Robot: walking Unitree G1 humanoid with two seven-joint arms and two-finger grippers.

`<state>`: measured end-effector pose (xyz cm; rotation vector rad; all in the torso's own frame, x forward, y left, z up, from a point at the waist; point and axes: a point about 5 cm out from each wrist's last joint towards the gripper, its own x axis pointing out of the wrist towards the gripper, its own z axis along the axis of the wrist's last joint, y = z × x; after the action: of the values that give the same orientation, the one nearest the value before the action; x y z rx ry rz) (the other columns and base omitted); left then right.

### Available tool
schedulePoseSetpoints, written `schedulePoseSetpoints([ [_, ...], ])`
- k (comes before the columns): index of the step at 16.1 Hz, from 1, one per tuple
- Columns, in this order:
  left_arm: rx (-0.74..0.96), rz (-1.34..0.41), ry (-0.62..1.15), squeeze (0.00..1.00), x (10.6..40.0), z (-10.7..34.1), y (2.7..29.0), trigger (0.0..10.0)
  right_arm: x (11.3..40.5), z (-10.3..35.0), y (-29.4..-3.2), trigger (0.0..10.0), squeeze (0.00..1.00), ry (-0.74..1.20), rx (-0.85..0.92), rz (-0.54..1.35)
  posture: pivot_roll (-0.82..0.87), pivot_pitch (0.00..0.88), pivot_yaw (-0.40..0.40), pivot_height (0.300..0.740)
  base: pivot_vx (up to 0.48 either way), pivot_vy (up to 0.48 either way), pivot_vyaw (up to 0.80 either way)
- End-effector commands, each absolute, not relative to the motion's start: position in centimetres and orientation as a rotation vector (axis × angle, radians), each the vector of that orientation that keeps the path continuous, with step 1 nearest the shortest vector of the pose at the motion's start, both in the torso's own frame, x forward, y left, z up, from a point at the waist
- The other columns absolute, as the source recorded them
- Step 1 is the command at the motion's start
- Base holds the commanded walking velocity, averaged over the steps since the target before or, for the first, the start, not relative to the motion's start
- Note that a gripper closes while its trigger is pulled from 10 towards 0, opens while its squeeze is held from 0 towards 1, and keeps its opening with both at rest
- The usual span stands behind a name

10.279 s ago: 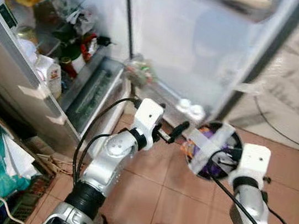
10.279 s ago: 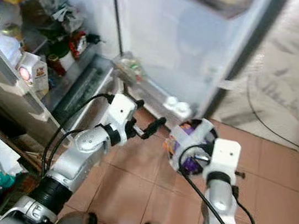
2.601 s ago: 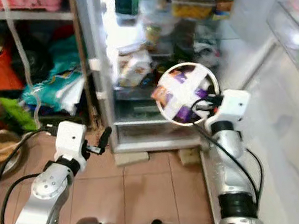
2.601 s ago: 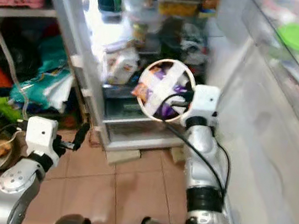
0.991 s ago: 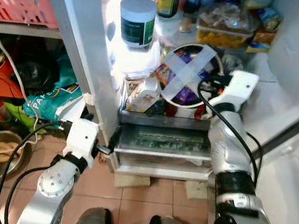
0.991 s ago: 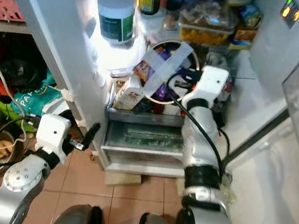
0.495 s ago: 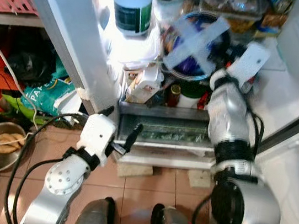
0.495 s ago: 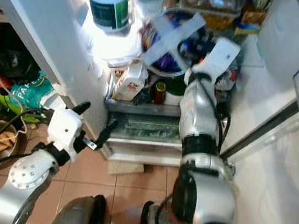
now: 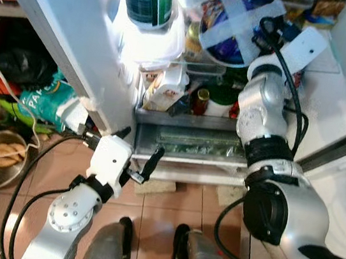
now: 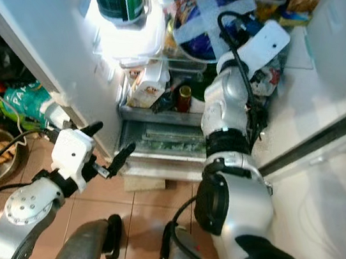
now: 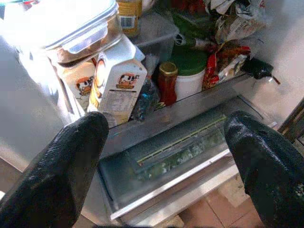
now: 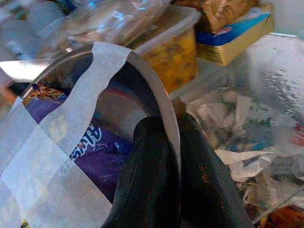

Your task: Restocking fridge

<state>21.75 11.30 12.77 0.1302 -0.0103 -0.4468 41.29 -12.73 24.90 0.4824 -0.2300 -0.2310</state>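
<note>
The right gripper (image 12: 161, 156) pinches the rim of the taped metal bowl (image 9: 234, 23) inside the fridge above a crowded shelf, so that thin-edge grip could let it tip onto the jars just below, while the left gripper (image 9: 140, 163) hangs open.

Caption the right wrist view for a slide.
Right claw pinching the rim of a taped round metal bowl of purple snack packets beside a clear tub of yellow food.
</note>
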Motion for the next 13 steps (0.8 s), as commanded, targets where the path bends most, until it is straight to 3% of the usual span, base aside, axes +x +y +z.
schedulePoseSetpoints([
  [1,0.135,-0.443,0.004,0.0,21.3,12.7,11.2,10.0,41.2,22.1,-12.6,10.0,0.0,-0.102,0.48,-0.287,0.19,0.362,0.027,0.74,0.0,0.0,0.0],
  [2,0.134,-0.442,0.005,0.0,21.2,12.7,11.2,10.0,41.3,22.3,-12.6,10.0,0.32,-0.105,0.481,-0.294,0.19,0.361,0.026,0.74,0.0,0.0,0.0],
  [3,0.134,-0.441,0.007,0.0,21.1,12.7,11.1,10.0,41.4,22.7,-12.8,10.0,1.0,-0.114,0.494,-0.313,0.19,0.361,0.025,0.74,0.0,0.0,0.0],
  [13,0.138,-0.413,0.025,0.0,21.2,12.6,11.5,10.0,41.6,23.5,-13.1,10.0,1.0,-0.128,0.536,-0.358,0.2,0.356,0.02,0.74,0.0,0.0,0.0],
])
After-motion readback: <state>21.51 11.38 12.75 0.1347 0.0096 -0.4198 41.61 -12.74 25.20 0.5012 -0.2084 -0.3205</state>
